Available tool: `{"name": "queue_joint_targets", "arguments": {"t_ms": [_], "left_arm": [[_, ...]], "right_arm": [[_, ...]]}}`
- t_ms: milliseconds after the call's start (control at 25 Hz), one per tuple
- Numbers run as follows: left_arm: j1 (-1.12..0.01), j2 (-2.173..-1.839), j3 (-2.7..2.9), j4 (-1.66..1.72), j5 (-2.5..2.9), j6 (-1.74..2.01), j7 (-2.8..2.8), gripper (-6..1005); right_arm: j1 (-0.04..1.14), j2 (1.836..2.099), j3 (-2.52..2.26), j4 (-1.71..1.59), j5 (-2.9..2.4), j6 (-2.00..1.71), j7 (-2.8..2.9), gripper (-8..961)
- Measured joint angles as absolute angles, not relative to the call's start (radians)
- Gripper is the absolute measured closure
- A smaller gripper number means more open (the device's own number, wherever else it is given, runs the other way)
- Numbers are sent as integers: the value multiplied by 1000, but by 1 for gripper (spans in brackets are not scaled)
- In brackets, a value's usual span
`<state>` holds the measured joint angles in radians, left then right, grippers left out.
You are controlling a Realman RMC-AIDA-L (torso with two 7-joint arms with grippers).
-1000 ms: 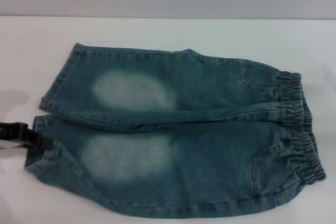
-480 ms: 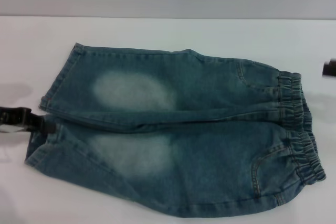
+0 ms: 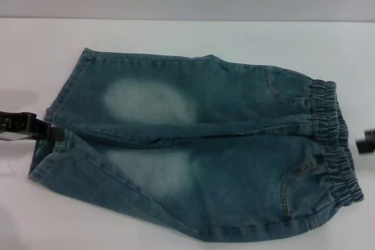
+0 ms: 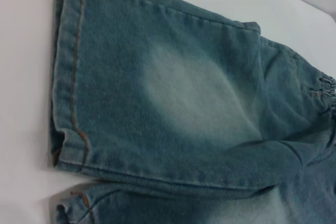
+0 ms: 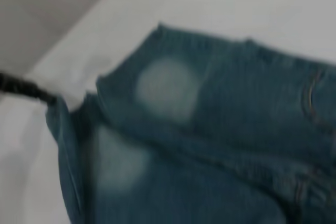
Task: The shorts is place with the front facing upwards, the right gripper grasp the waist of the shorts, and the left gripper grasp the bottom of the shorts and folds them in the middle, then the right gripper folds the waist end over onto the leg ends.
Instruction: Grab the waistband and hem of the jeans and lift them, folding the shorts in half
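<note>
With the shorts (image 3: pixel 199 150) spread flat on the table (image 3: pixel 176 36), the left gripper (image 3: pixel 51 134) pinches the near leg hem (image 3: pixel 44 159) beside it, while the right gripper (image 3: pixel 366 143), part open, only nears the waist (image 3: pixel 334 139); both folds remain.

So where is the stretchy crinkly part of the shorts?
In the head view, the waist is at the shorts' right end, on the white table, with the right gripper beside it.

The shorts (image 3: pixel 199 150) lie on the table (image 3: pixel 176 36), waist (image 3: pixel 334 144) right, leg ends (image 3: pixel 58 121) left.
</note>
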<state>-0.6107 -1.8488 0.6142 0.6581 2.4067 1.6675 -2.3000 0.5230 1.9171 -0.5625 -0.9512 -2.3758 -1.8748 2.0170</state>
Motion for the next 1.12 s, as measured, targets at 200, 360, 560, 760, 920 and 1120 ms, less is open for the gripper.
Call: {"name": "queue_joint_targets", "arguments": {"t_ms": [200,360,560,760,920,1120], "left_arm": [[-616,-1848,615,658,2407,1667,-2300,990],[-620,-1850,615,658,2407,1665,-2299,990],[-623,-1856,615,658,2407,1660,-2299,990],[-625,-1861,615,658,2407,1655,-2299,990],[-625,-1862,615,658,2407,1653,-2299,990],[-622,-1865,615,658,2407,1651,-2299,990]], "right_arm": [[526,1929,-626,-961,-2465,-1830,2007,395],[522,1940,-686,-962,-2500,-1793,1987,395],[525,1955,-736,-963,-2547,-1771,1982,395],[541,1959,-779,-957,-2593,-1762,1981,395],[553,1968,-784,-955,-2618,-1760,1981,395],[566,1974,-802,-939,-2625,-1756,1980,395]]}}
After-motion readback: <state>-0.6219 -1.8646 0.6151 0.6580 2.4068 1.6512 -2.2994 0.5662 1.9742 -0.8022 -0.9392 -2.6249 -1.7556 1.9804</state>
